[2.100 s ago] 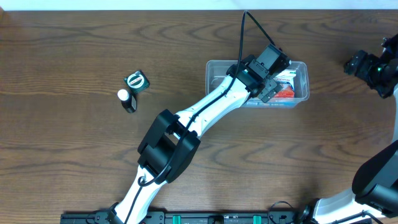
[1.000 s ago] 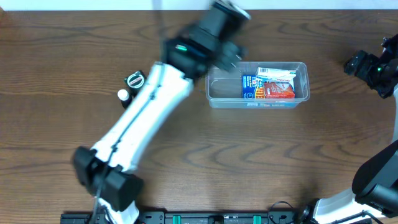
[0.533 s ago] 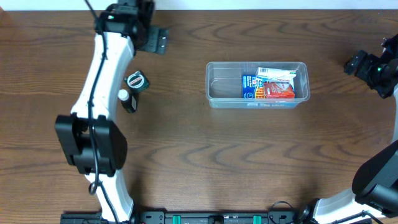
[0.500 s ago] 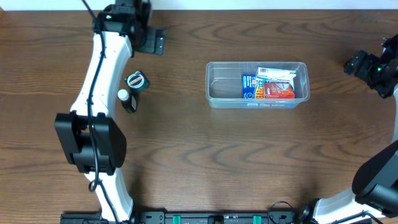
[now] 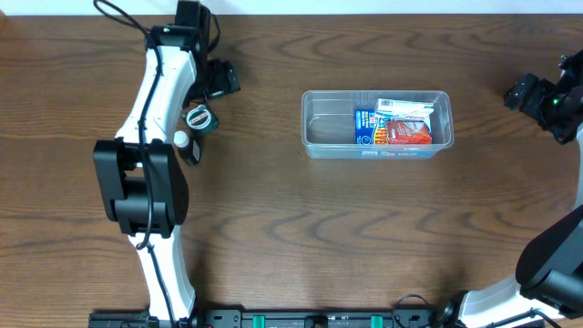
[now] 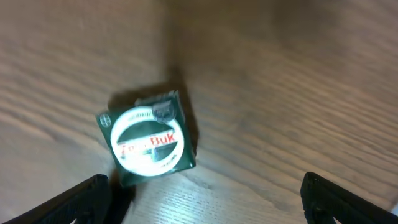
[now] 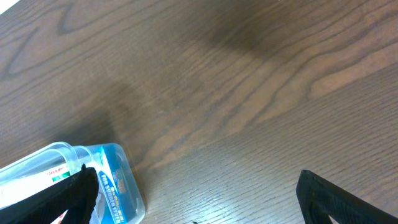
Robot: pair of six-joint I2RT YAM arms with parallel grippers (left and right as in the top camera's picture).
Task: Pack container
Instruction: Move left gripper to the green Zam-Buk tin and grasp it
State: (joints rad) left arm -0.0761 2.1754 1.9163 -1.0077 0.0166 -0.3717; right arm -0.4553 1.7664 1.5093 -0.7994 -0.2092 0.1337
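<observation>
— Left wrist view first: how are the jaws held?
— Spread wide, with nothing gripped. The left gripper (image 6: 202, 200) is hung over the green packet (image 6: 147, 140), well to the left of the container (image 5: 328, 123).
— What could be spoiled?
— The packet lies skewed. If its corners are caught, it may be twisted out, or knocked into the small bottle (image 5: 186, 146) beside it.
— And the container?
— A blue packet (image 5: 365, 127) and a red-and-white pack (image 5: 410, 133) are held in its right half; its left half is bare. The right gripper (image 7: 202, 199), jaws spread and empty, is parked off to its right.
</observation>
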